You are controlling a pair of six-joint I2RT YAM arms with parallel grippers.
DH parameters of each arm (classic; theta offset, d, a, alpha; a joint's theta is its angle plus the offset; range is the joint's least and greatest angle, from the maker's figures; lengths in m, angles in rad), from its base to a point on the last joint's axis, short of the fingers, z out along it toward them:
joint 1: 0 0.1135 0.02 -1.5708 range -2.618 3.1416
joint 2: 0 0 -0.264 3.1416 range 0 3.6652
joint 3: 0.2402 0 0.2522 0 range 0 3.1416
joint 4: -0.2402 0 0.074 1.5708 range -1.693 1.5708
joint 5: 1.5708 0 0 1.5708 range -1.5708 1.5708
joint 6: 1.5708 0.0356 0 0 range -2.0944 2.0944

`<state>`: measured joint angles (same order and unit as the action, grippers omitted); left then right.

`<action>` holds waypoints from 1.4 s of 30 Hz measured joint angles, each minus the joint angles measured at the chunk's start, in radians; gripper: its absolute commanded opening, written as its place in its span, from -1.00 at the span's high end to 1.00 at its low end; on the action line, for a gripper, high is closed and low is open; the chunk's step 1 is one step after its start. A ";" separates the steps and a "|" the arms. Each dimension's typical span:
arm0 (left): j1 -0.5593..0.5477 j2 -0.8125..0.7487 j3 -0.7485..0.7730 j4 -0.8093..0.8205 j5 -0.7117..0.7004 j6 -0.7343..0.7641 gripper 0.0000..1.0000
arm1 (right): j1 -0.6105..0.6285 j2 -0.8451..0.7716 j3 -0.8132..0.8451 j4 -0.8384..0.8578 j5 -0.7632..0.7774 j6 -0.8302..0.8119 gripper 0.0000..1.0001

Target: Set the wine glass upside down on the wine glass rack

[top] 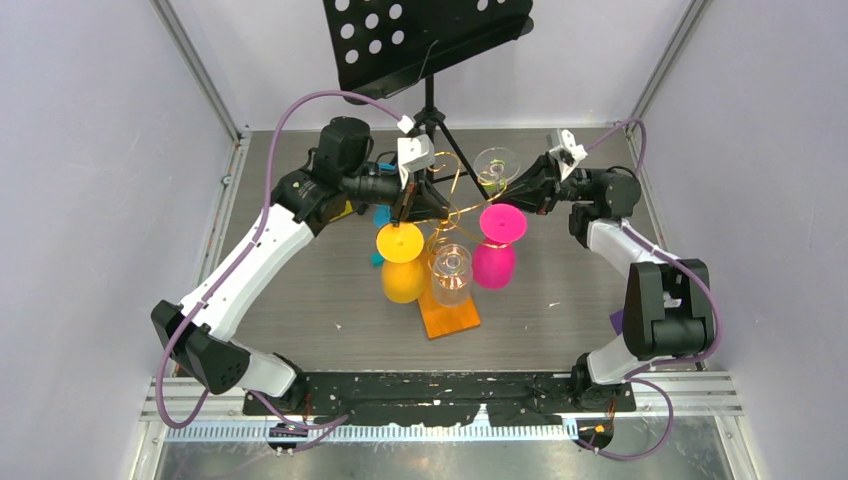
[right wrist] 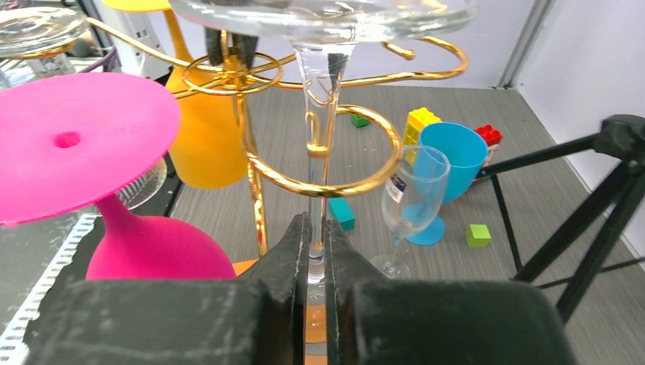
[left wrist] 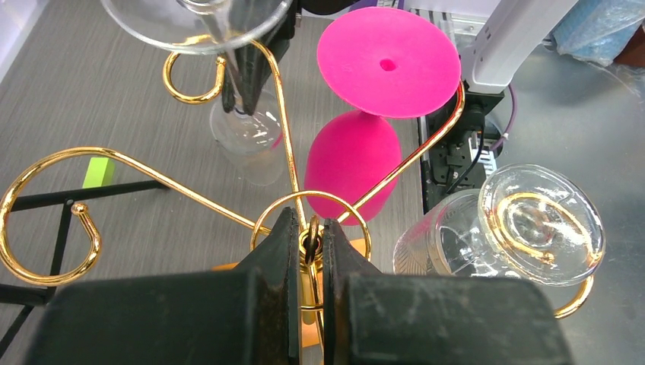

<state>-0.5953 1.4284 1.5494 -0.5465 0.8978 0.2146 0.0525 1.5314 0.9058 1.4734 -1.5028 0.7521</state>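
While upside down, wine glass (right wrist: 320, 84) in right pincer (right wrist: 317, 228), at rack (right wrist: 255, 186).

Four inverted glasses (top: 494, 265), one rack (top: 452, 318)

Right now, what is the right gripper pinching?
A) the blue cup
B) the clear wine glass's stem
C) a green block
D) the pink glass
B: in the right wrist view, the right gripper is shut on the thin stem of the clear wine glass, whose round foot is up at the top.
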 measured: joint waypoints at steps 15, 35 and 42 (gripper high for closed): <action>0.000 -0.001 0.000 -0.002 0.002 0.003 1.00 | -0.021 0.024 0.002 0.000 0.050 0.014 0.90; 0.000 -0.001 0.000 -0.003 0.001 0.003 1.00 | 0.042 0.126 0.042 0.002 -0.007 0.040 0.57; 0.000 0.000 0.001 -0.004 0.001 0.005 1.00 | 0.041 0.162 0.025 0.001 0.003 0.033 0.37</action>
<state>-0.5953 1.4284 1.5505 -0.5503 0.8989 0.2192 0.0937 1.6936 0.9310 1.4746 -1.4994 0.7849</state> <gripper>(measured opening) 0.028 0.272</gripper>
